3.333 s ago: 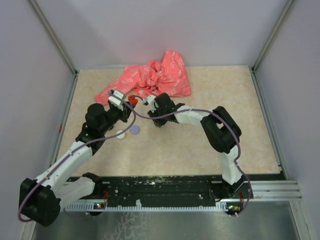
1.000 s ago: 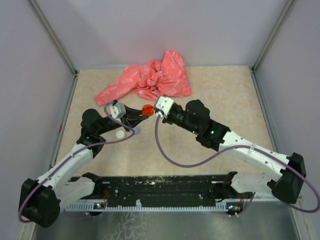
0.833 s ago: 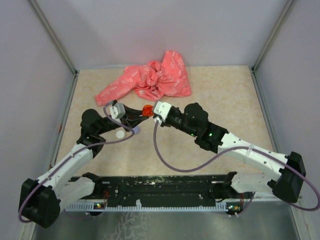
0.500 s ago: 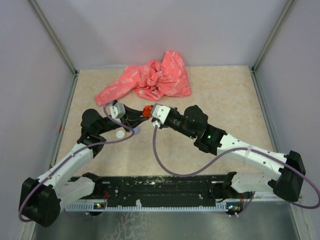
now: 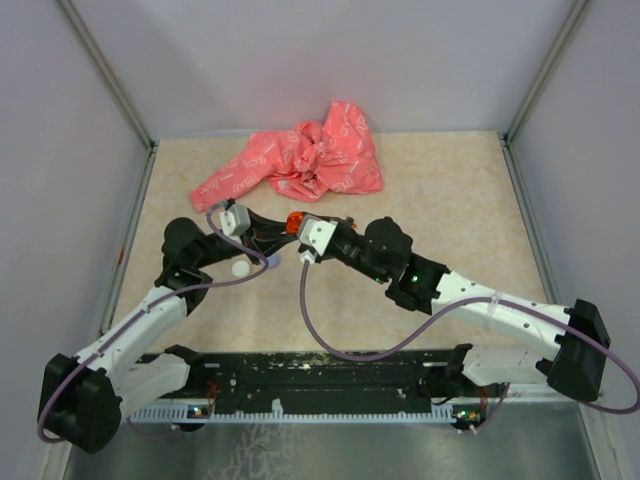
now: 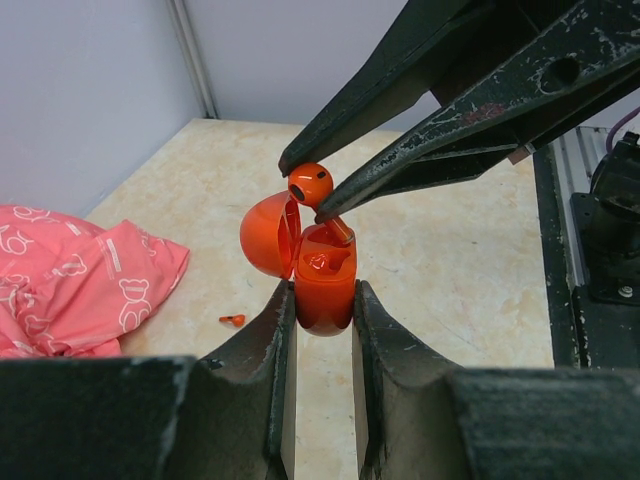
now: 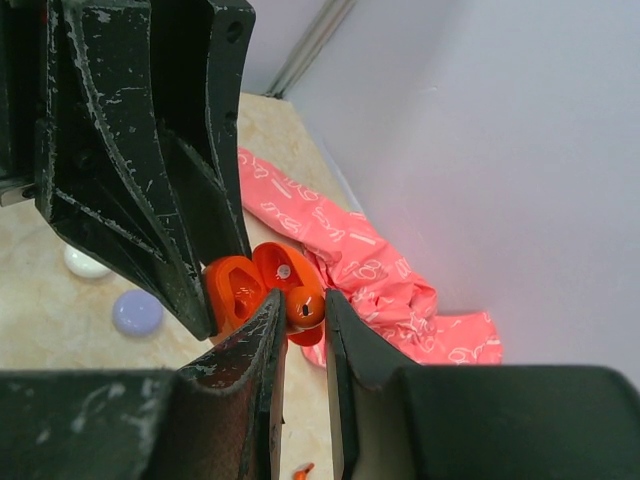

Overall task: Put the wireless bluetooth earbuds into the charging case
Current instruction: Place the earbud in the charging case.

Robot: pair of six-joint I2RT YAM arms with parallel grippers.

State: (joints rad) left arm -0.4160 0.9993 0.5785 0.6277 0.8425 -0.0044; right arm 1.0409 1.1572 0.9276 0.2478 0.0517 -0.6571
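Left tool (image 6: 319,300) clamps the open charging case (image 6: 322,282), lifted off the surface (image 5: 420,190) mid-scene. Right tool (image 7: 302,305) pinches 1 earbud (image 6: 311,184) just above the case's socket, stem pointing down; the 2nd earbud (image 6: 232,320) lies on the surface.

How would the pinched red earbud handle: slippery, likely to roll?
The earbud looks glossy and rounded, so it is probably slippery and might pop out of the narrow tips of the right gripper. Being so small, it is likely very light, and would probably roll if dropped.
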